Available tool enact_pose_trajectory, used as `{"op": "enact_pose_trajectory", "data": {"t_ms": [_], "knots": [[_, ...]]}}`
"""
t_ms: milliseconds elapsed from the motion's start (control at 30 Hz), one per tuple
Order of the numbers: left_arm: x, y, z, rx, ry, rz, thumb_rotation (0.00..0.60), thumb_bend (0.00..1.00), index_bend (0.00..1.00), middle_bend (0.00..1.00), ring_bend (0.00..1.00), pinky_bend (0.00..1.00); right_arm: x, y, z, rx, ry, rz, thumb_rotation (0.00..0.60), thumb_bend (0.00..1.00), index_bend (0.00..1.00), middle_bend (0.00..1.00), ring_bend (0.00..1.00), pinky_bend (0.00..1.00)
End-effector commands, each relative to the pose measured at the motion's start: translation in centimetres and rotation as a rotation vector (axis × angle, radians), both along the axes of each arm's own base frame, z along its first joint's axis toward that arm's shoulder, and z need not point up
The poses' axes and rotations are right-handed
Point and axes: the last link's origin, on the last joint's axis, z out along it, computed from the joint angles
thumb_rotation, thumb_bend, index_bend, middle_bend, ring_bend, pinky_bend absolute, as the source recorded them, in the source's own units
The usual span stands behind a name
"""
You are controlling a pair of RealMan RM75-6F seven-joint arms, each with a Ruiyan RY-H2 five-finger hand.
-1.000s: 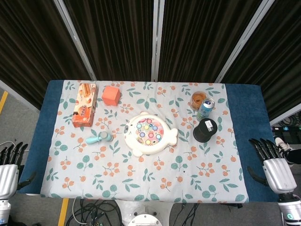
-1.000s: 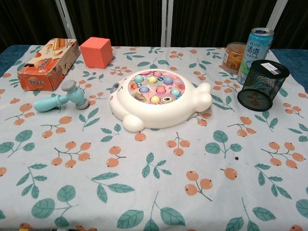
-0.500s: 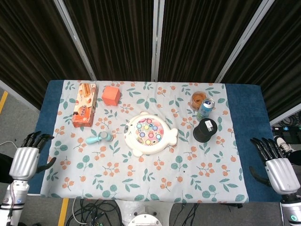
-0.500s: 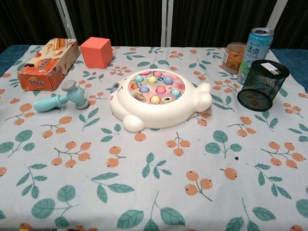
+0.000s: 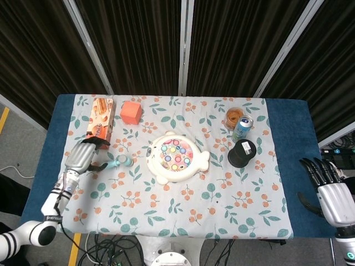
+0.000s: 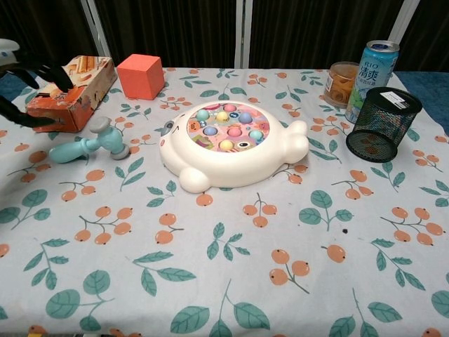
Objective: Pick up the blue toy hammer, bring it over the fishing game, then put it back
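Lying flat, the blue toy hammer (image 6: 90, 142) shows a grey head.

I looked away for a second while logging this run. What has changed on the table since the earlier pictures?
The left hand has come in from the table's left edge and now hovers, fingers spread, by the handle end of the blue toy hammer, not yet gripping it. The right hand stays open off the right edge. The fishing game and hammer have not moved.
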Motion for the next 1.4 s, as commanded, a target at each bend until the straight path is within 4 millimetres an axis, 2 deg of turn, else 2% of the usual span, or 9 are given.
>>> {"op": "enact_pose_trajectory", "data": {"t_ms": [33,233,600,1400], "knots": [[0.4,1.0,-1.8,-0.034,0.024,0.021,0.6,0.24,0.3,0.28,0.18,0.24,-0.1,0.0,0.0,0.001,0.0,-0.002,0.6,0.26,0.0,0.09,0.0,0.0],[0.3,-0.1,-3.3,-0.071,0.018,0.048,0.6,0.24,0.29,0.28,0.18,0.24,-0.3,-0.1,-0.1,0.006,-0.006,-0.011,0.6,0.26,0.0,0.09,0.0,0.0],[0.7,0.3,-5.6,-0.055,0.012,0.061,0.6,0.26,0.38,0.31,0.21,0.26,-0.6,-0.1,-0.3,0.01,-0.016,-0.022,0.6,0.26,0.0,0.1,0.0,0.0],[1.0,0.7,-6.6,-0.062,-0.021,0.092,0.6,0.33,0.43,0.33,0.21,0.27,-0.8,-0.3,-0.6,0.023,-0.019,-0.041,0.6,0.26,0.0,0.1,0.0,0.0]]}}
